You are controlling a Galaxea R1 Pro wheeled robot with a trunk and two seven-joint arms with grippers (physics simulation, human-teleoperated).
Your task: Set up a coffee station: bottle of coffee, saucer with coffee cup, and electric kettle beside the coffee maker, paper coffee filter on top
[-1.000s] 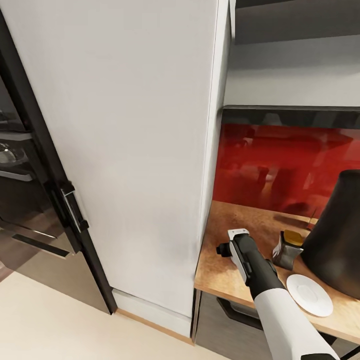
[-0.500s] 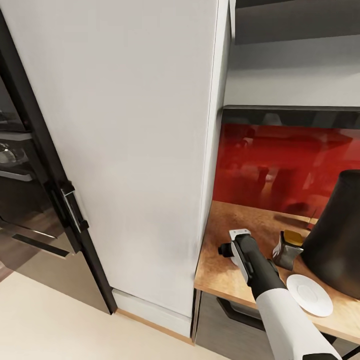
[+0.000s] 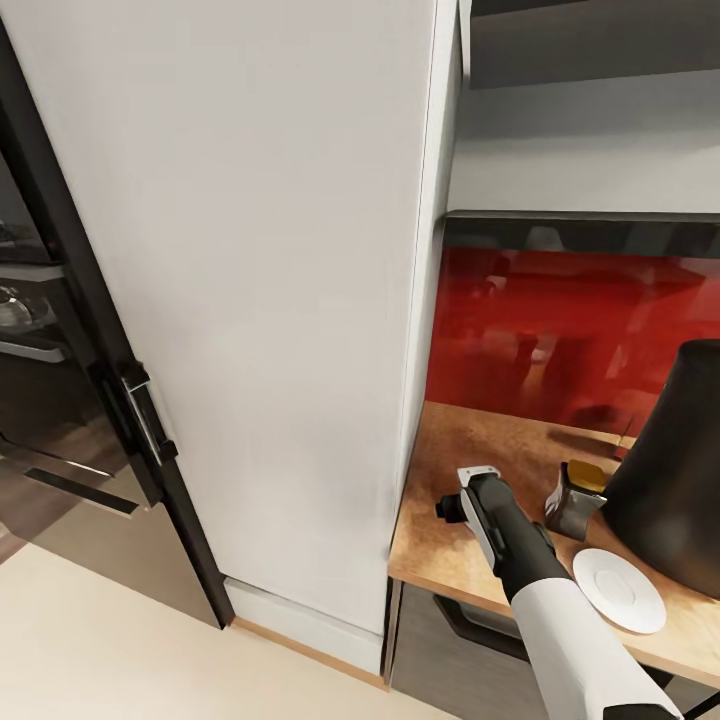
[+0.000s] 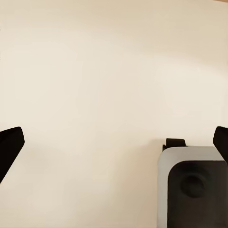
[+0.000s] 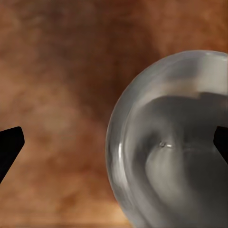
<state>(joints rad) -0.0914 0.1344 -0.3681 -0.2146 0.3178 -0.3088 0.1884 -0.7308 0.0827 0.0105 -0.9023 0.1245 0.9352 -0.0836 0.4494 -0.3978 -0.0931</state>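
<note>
The right end effector (image 5: 114, 142), fingers apart, is hovering over a coffee cup (image 5: 175, 142); the saucer (image 3: 619, 590) is sitting bare on the worktop (image 3: 480, 440).

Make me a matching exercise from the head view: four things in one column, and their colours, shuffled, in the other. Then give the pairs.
Things:
1. saucer
2. backsplash
3. countertop
4. coffee maker

Colours:
A. glossy red
B. black
C. white
D. mottled brown

Pairs: 1-C, 2-A, 3-D, 4-B
</note>
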